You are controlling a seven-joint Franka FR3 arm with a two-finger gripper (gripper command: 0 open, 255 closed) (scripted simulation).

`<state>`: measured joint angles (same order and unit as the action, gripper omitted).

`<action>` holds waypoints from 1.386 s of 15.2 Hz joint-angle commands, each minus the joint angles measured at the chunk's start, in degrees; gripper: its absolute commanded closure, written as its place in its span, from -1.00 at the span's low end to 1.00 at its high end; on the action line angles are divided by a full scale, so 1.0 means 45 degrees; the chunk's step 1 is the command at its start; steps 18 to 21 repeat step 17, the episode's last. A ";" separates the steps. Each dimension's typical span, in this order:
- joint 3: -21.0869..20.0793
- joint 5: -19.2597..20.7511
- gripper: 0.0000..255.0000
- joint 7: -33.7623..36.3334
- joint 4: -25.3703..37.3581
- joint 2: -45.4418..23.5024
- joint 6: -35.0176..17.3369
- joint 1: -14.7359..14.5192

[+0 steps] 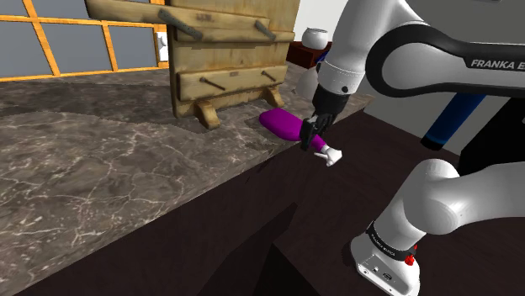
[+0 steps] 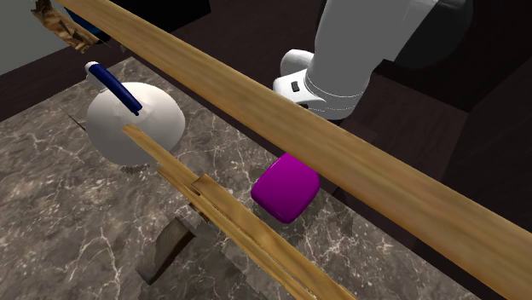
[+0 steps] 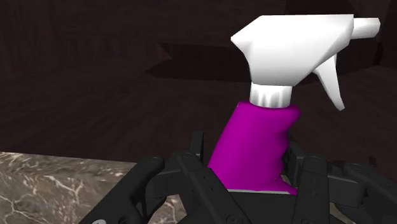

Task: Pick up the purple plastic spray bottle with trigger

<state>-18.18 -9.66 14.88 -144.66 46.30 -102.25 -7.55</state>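
Note:
The purple spray bottle [image 1: 282,124] lies on its side at the marble counter's edge. Its white trigger head [image 1: 330,155] juts out past the edge over the dark floor. My black gripper [image 1: 313,139] comes down on the bottle's neck, just behind the head. In the wrist view the purple neck [image 3: 254,143] stands between the two fingers, with a gap at the left finger, so the gripper [image 3: 248,159] is not yet shut on it. The white trigger head [image 3: 299,54] points away from the hand. The second exterior view shows the bottle's purple base [image 2: 286,189] under a wooden beam.
A wooden rack [image 1: 227,59] stands on the marble counter [image 1: 101,168] just behind the bottle. A white round pot [image 2: 136,124] with a blue handle sits further along. A long wooden beam [image 2: 341,153] crosses the second exterior view. Dark floor lies beyond the counter edge.

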 commanded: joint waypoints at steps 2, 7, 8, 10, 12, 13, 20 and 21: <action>0.0062 0.0061 1.00 -0.0009 0.0354 -0.0037 0.0320 0.0037; 0.0200 0.0194 1.00 -0.0018 0.1257 -0.0134 0.1126 0.0111; 0.0225 0.0219 1.00 -0.0019 0.1443 -0.0161 0.1285 0.0127; 0.0274 0.0269 1.00 -0.0021 0.1822 -0.0225 0.1600 0.0157; 0.0320 0.0317 1.00 -0.0022 0.2207 -0.0299 0.1912 0.0187; 0.0341 0.0341 1.00 -0.0021 0.2403 -0.0339 0.2068 0.0202; 0.0386 0.0391 1.00 -0.0021 0.2831 -0.0435 0.2400 0.0234; 0.0386 0.0391 1.00 -0.0021 0.2831 -0.0435 0.2400 0.0234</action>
